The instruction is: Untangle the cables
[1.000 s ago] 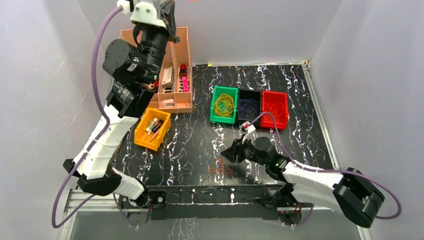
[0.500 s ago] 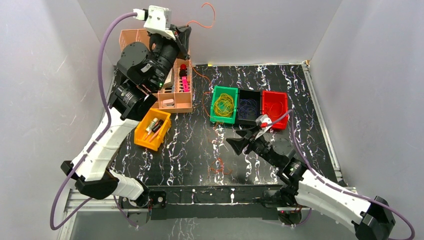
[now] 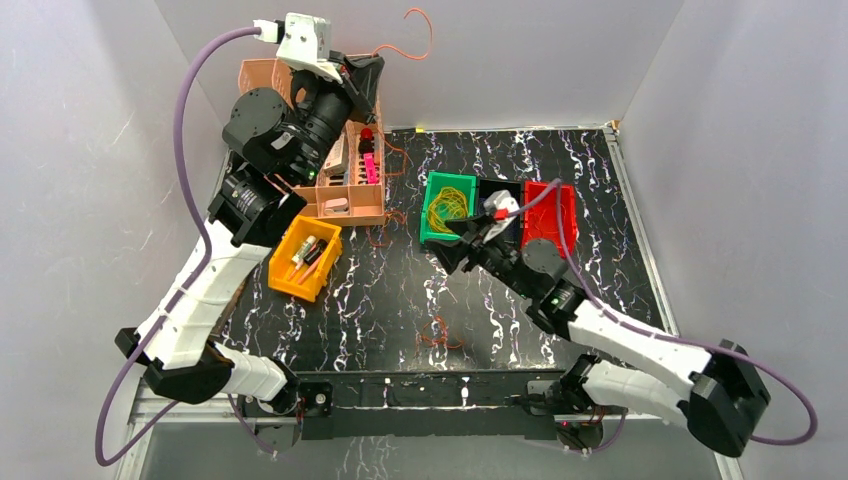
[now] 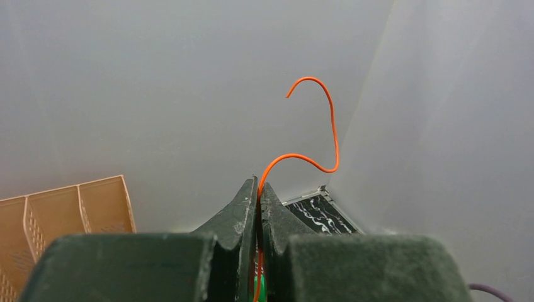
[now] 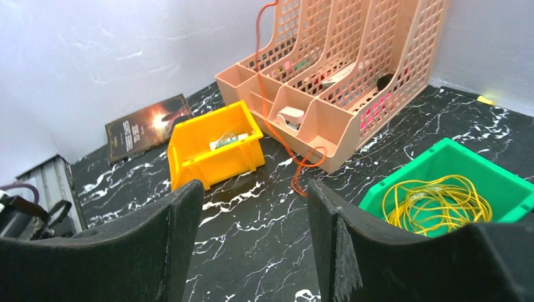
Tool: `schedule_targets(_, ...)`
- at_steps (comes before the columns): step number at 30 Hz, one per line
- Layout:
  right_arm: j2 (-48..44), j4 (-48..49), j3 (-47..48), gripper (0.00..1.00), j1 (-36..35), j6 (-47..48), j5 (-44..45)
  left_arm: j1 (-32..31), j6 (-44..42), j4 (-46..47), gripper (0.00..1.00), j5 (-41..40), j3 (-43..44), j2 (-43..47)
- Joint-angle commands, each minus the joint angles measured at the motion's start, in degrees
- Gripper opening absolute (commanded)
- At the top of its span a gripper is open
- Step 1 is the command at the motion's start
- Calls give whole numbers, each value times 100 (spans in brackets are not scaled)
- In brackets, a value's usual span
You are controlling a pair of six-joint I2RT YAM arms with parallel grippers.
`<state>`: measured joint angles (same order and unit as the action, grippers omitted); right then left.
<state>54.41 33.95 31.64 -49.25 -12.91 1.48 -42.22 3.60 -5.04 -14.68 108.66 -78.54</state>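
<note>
My left gripper (image 3: 368,62) is raised high at the back left, above the peach organizer, and is shut on one orange-red cable (image 3: 430,38). In the left wrist view this cable (image 4: 332,129) curls up out of the closed fingertips (image 4: 258,187). Its lower part (image 5: 265,94) hangs down in front of the organizer and ends in loops on the table (image 5: 305,168). A small orange tangle (image 3: 437,335) lies near the front edge. Yellow cables (image 3: 447,207) fill the green bin (image 5: 441,157). My right gripper (image 3: 450,240) (image 5: 255,192) hovers open beside that bin, holding nothing.
A peach mesh organizer (image 3: 350,180) (image 5: 340,69) stands at the back left, with a yellow bin (image 3: 305,258) (image 5: 214,148) in front of it. A black bin (image 3: 500,190) and a red bin (image 3: 550,215) sit right of the green one. A book (image 5: 148,124) lies at the left wall.
My right gripper has left the orange tangle near the front edge, opened wider and swung back towards the green bin. The left gripper has tilted, bringing the cable's curled end into view.
</note>
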Motion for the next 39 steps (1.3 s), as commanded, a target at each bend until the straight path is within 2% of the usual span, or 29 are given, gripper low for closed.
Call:
schedule_targets(1,565,1084,509,69,-32,360,-537,12,110,68,0,154,16,198)
schedule_targets(6,1259,1959,618,69,-25,595,-925,12,57,84,0,104,-21,196)
schedule_targets(12,1969,2006,1061,67,-16,545,-1180,10,54,91,0,200,-1,238)
schedule_targets(22,2630,1682,1640,67,405,-239,-2165,14,-7,117,0,326,-126,403)
schedule_targets(30,3162,2577,1754,66,1050,-1124,-3830,12,0,162,0,587,-362,488)
schedule_targets(39,3681,2861,2045,67,1119,-1335,-4150,12,68,269,0,838,-491,534)
